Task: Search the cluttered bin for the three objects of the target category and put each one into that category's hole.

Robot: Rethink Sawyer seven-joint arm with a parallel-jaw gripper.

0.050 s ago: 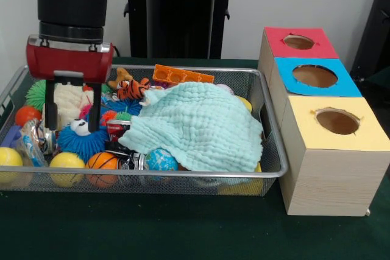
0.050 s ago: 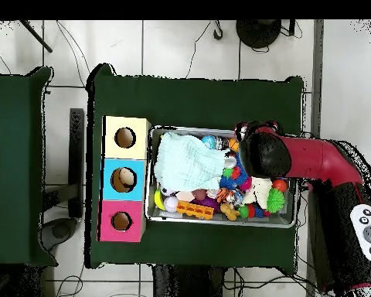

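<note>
Front view shows you the gripper at the left of the frame, fingers spread wide and holding nothing, hanging above the wire bin. Directly below it lies a blue spiky ball with googly eyes. Right of it a mint cloth covers the bin's middle. At far right you see three boxes, one hole each: red, blue, yellow.
</note>
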